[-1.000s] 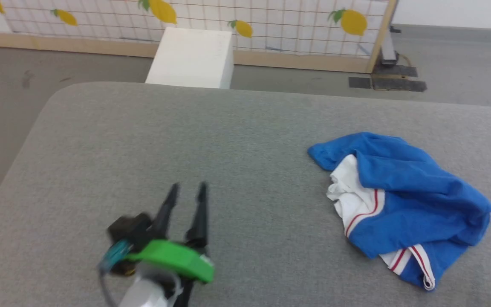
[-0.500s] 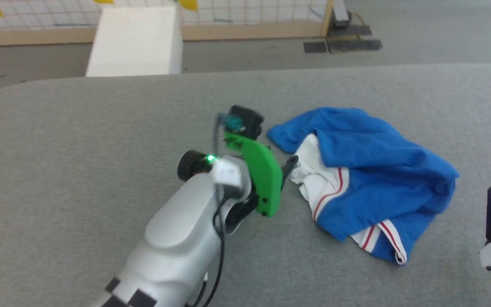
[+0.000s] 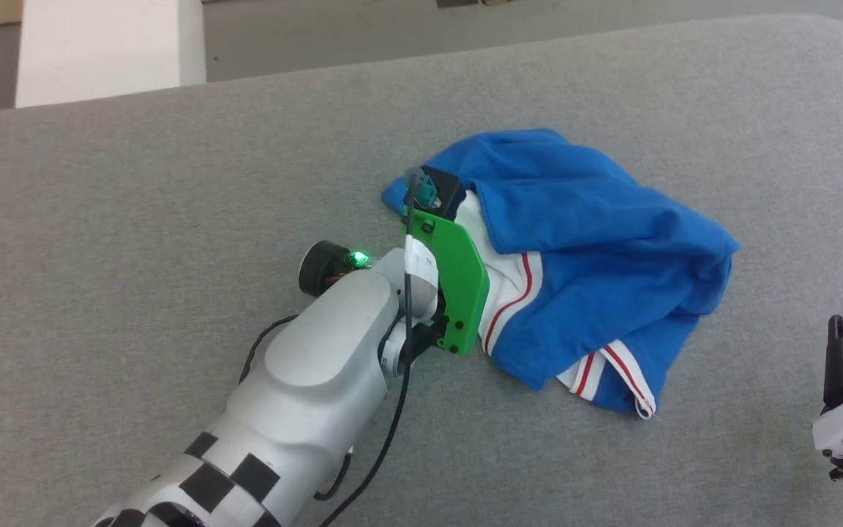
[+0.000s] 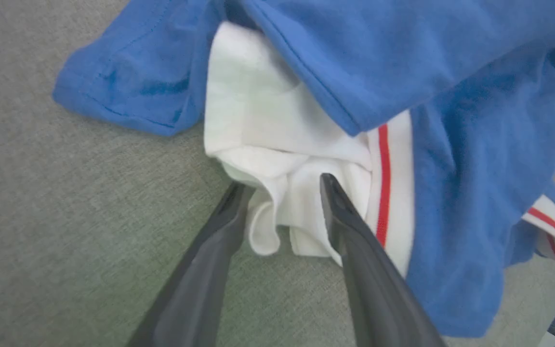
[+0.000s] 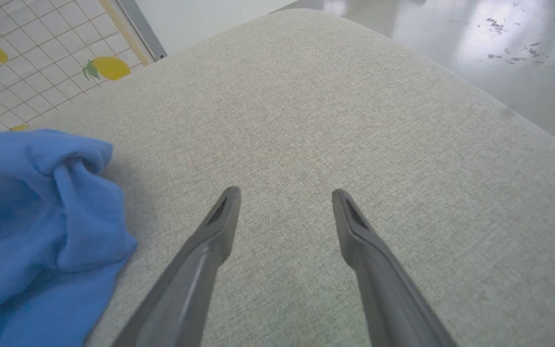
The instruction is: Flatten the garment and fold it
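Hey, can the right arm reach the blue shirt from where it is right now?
Probably yes: the right gripper stands open beside the garment, with bare grey cushion and nothing else between them.

The garment [image 3: 597,249] lies in a crumpled heap on the grey padded surface [image 3: 136,219], a soft mound in the way of any low pass. On its left side the left arm [image 3: 319,366], its green wrist bracket [image 3: 458,285] and a loose black cable [image 3: 385,439] crowd the approach. The left gripper [image 4: 282,182] stands spread astride the white fold (cloth bunched between the fingers, little slack there). Right of the garment, bare padding runs to a rounded edge; the right gripper [image 5: 284,193], jaws wide, sits near the heap without touching. Beyond the garment lies more bare padding, and past that edge, far left, stands a white box [image 3: 99,44].
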You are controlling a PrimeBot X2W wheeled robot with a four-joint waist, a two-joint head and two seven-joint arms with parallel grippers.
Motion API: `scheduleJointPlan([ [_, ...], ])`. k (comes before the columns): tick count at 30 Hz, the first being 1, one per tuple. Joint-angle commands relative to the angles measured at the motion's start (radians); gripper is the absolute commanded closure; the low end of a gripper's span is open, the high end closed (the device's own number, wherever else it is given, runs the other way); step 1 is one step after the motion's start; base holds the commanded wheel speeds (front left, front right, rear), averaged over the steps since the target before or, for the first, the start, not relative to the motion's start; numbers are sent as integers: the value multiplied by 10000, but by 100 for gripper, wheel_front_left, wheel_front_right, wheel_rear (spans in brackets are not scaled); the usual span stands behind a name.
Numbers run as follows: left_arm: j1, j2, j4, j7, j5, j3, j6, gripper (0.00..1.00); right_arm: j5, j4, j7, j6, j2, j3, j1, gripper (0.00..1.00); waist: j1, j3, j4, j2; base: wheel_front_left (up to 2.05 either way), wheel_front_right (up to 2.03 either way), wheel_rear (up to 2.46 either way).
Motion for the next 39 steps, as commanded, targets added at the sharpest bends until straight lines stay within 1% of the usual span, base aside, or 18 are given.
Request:
scheduleJointPlan([
  [1,-203,20,2,-198,-222,2,-51,100,13,63,-115,-13,2,-21,-213,0,-2,150,-89,-1,0,0,0],
  [4,-176,20,-159,-510,-793,99,-203,100,-71,144,-161,-13,2,-34,-225,0,-2,0,185,-1,0,0,0],
  [7,-168,20,-441,-982,-1415,407,-218,100,-167,144,-155,-13,3,-45,-207,0,-2,-222,572,-1,0,0,0],
  [11,-148,52,-886,-1785,-2155,1235,-224,100,-279,60,-76,-13,3,-70,-119,0,-2,-639,1267,-1,0,0,0],
  [15,259,593,-1543,-2586,-2607,2222,-21,100,-328,-6,41,-13,3,-17,42,0,-2,-1124,2017,-1,0,0,0],
  [17,735,1067,-1946,-2967,-2739,2718,253,100,-298,-15,90,-13,3,46,129,0,-2,-1319,2359,-1,0,0,0],
  [19,1375,1587,-2338,-3239,-2868,3194,615,100,-276,-18,124,-13,3,80,238,0,-2,-1499,2705,-1,0,0,0],
  [21,2108,2077,-2742,-3526,-3054,3762,1062,100,-273,-47,153,-13,3,123,331,0,-2,-1615,3019,-1,0,0,0],
  [22,2550,2371,-2929,-3652,-3113,4051,1353,100,-251,-56,171,-13,3,164,367,0,-2,-1671,3154,-1,0,0,0],
  [26,4166,3059,-3649,-4134,-3508,5154,2302,100,-226,-121,231,-13,3,282,443,0,-2,-1767,3530,-1,0,0,0],
  [29,5342,3300,-4128,-4423,-3788,5846,2960,100,-238,-162,268,-13,3,364,452,0,-2,-1802,3647,-1,0,0,0],
  [32,6228,3286,-4473,-4603,-4075,6331,3393,100,-250,-186,290,-13,3,409,456,0,-2,-1834,3685,-1,0,0,0],
  [33,6472,3187,-4595,-4693,-4244,6532,3476,100,-261,-189,307,-13,3,452,472,0,-2,-1853,3688,-1,0,0,0],
  [34,6637,3163,-4681,-4749,-4290,6605,3510,66,-279,-187,331,-13,3,493,491,0,-2,-1869,3688,-1,0,0,0],
  [35,6778,3123,-4822,-4831,-4328,6654,3462,0,-288,-184,351,-13,3,529,513,0,-2,-1891,3683,-1,0,0,0],
  [37,6921,3171,-5048,-5132,-4205,6676,3207,0,-319,-203,413,-13,3,662,539,0,-2,-1930,3648,-1,0,0,0],
  [39,7015,3380,-5248,-5885,-3544,6580,3058,0,-461,-341,533,-13,3,934,555,0,-2,-1963,3589,-1,0,0,0],
])
